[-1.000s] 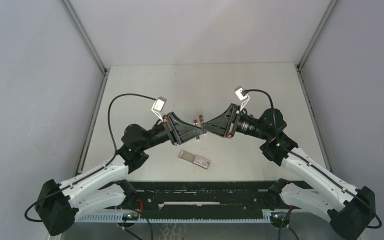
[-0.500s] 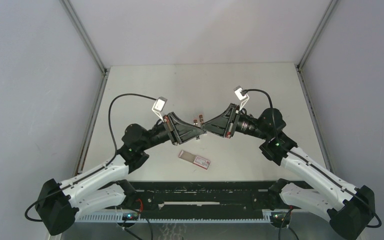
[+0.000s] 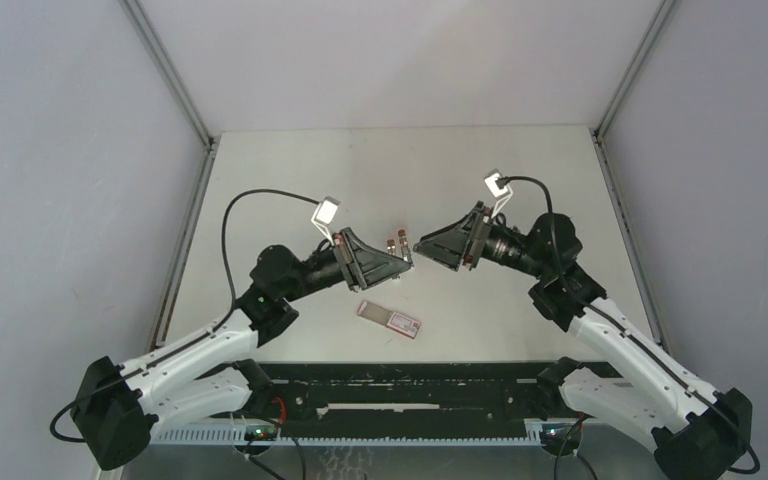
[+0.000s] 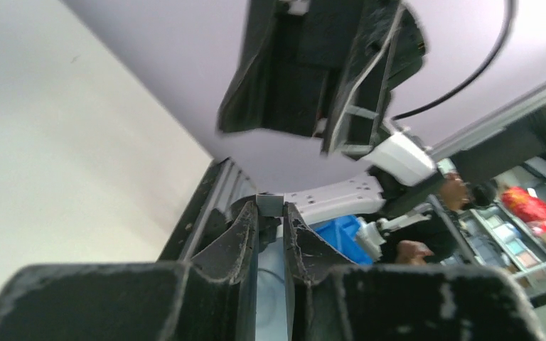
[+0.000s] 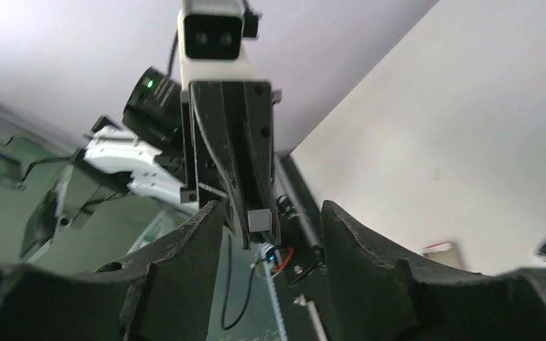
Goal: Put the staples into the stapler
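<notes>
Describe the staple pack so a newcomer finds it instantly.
On the pale table, look centre-front, just beyond the black rail. The staple pack lies flat there: pink-red with a white label patch, unlike the two slim red-and-metal things farther back.

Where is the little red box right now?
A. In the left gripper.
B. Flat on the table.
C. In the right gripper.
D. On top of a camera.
B: the red box lies flat on the table, nearer the bases than the left gripper, which pinches a small grey piece, and the open right gripper.
</notes>
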Controlling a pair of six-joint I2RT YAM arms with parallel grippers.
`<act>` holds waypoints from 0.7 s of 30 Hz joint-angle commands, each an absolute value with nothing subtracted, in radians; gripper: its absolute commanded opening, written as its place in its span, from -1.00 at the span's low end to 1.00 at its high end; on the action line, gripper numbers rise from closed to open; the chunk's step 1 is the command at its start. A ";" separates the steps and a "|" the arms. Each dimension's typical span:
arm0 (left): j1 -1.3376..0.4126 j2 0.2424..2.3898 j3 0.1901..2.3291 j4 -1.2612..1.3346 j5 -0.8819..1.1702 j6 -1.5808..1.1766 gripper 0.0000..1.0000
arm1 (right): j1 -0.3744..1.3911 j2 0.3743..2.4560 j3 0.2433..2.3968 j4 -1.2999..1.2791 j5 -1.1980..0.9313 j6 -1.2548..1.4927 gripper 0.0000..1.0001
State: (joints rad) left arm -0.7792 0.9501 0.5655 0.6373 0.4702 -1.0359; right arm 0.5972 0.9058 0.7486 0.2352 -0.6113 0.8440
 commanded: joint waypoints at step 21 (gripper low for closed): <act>-0.968 1.632 1.090 -0.236 -0.087 -0.679 -0.80 | 0.368 0.796 0.611 -0.255 -0.141 0.461 0.04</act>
